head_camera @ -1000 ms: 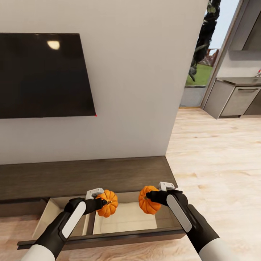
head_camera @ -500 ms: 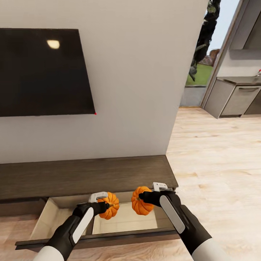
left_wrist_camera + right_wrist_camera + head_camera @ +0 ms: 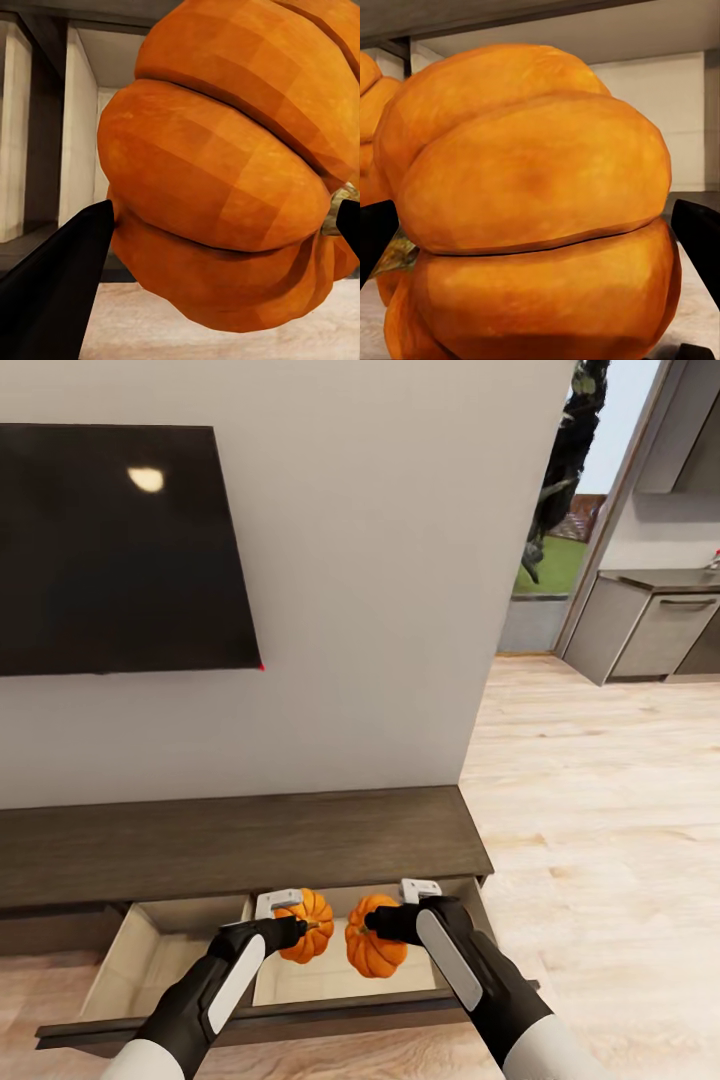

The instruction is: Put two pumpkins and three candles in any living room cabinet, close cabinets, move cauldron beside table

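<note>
open cabinet point(image 3: 300, 840) drawer point(image 3: 150, 950), two gripper-held pumpkins point(image 3: 308, 925) point(image 3: 372, 950) above

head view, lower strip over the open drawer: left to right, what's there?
left gripper → left pumpkin → right pumpkin → right gripper, both pumpkins held over the cabinet drawer.

Over the last second both arms drew inward over the open drawer point(image 3: 150, 960) of the cabinet point(image 3: 240, 845). Left tool point(image 3: 297, 930) carried its pumpkin point(image 3: 310, 925) slightly right and toward the drawer's front. Right tool point(image 3: 372, 926) carried its pumpkin point(image 3: 372, 952) left and lower. Gap between pumpkins went from wide to nearly touching.
</note>
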Controlling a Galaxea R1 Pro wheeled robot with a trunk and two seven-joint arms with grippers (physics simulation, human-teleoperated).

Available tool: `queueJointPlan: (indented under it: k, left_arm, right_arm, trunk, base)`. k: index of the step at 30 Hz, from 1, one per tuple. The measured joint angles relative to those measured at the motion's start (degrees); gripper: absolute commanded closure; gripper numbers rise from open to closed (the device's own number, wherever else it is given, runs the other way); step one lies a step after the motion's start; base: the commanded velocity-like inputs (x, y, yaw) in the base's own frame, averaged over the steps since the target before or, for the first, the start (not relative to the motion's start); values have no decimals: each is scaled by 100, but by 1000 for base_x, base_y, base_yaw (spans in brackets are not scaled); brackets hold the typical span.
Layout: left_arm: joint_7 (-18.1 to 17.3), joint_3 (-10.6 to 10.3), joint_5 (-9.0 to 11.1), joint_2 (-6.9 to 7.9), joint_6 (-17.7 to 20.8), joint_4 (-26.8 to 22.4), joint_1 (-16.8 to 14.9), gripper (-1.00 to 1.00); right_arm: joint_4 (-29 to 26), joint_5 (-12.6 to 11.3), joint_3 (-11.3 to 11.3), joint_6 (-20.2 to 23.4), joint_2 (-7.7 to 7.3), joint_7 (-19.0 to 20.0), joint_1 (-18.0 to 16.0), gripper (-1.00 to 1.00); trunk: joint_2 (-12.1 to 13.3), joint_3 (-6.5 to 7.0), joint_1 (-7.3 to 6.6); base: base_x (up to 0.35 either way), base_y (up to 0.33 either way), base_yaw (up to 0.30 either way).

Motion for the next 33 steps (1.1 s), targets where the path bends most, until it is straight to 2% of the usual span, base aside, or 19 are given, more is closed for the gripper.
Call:
queueJointPlan:
  k: [5,11,21,23,26,28,33]
  left_arm:
    - [0,0,1,2,-9,8,0,100]
    - [-1,-3,-7,0,-12,7,0,100]
    - [5,-8,-9,2,-9,6,-4,100]
    - [4,-9,-8,2,-8,6,-1,100]
    - [6,-9,-9,2,-9,6,0,100]
    - [5,-9,-12,2,-9,6,0,100]
    - [5,-9,-14,2,-13,6,0,100]
  right_arm:
    - [13,9,0,-18,1,3,-2,100]
    - [62,11,35,-324,0,-5,-2,100]
    - [89,35,39,-370,-7,-3,-10,100]
    - [89,207,35,-365,-8,-11,-11,100]
    - [135,690,10,-364,-8,-36,-11,100]
    - [204,916,-9,-391,-8,-43,-10,100]
    - [319,1011,-28,-621,-7,-50,-11,100]
  trunk:
    - [-201,-90,110]
    - [-441,-198,242]
    - [-843,-377,461]
    - [-923,-413,505]
    - [-1043,-467,571]
    - [-1124,-503,615]
    - [-1324,-593,725]
  base:
    - [0,0,0]
    - [0,0,0]
    - [0,0,0]
    - [0,0,0]
    - [0,0,0]
    - [0,0,0]
    - [0,0,0]
